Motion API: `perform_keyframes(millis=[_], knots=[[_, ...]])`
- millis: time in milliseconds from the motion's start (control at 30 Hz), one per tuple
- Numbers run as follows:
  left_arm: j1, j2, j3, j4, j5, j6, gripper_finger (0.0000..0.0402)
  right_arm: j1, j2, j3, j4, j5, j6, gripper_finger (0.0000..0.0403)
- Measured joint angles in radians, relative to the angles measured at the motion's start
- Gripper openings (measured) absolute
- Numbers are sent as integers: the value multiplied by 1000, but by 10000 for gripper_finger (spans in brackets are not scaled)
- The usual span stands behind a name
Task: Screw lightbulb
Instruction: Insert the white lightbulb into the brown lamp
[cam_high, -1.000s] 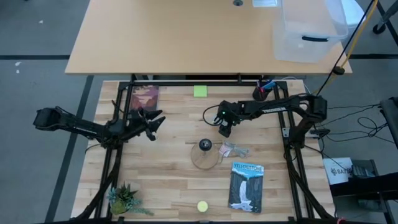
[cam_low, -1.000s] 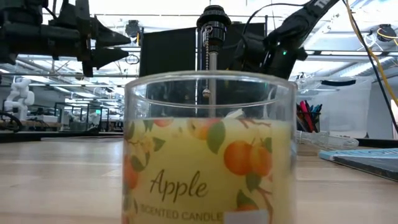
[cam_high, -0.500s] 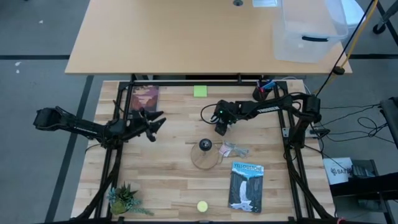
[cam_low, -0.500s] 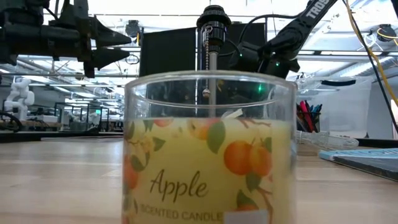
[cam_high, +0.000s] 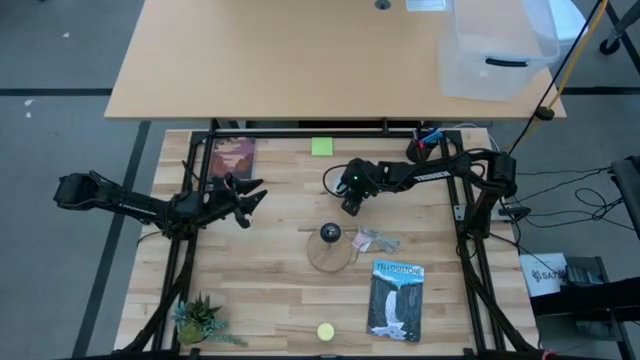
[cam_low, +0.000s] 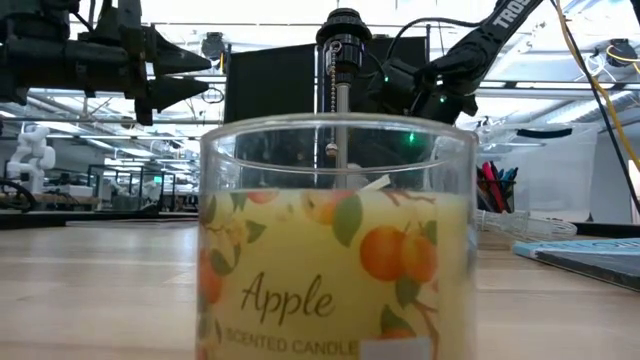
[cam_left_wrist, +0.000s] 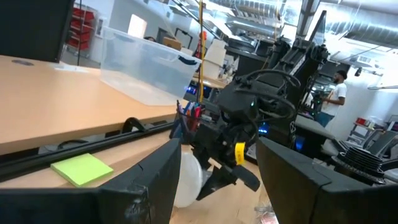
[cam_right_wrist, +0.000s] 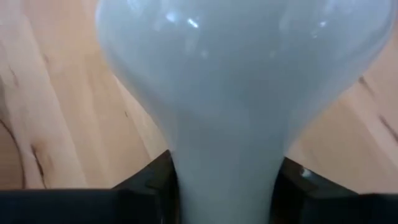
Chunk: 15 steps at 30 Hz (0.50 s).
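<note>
Candle jar (cam_low: 338, 240) holds yellow wax; behind it, right pincer (cam_high: 350, 204) pinches the lightbulb (cam_right_wrist: 239, 93); left pincer (cam_high: 248, 200) spread.

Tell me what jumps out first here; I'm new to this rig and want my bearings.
The apple scented candle jar fills the low view, right against that camera. In the right wrist view the white lightbulb fills the frame, its neck between the right gripper fingers, behind the round wooden base at mid-table. The left gripper hangs open over the table's left side.

Overhead looks straight down; low camera sits behind a candle (cam_low: 337, 240) (both show the arms).
</note>
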Motion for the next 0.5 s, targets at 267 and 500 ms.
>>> perform_keyframes(millis=[267,500], knots=[[0,0,0,0,0,-2,213,0,-103,0,46,3,-57,152],[0,0,0,5,0,-2,213,0,-267,0,74,25,-124,149]])
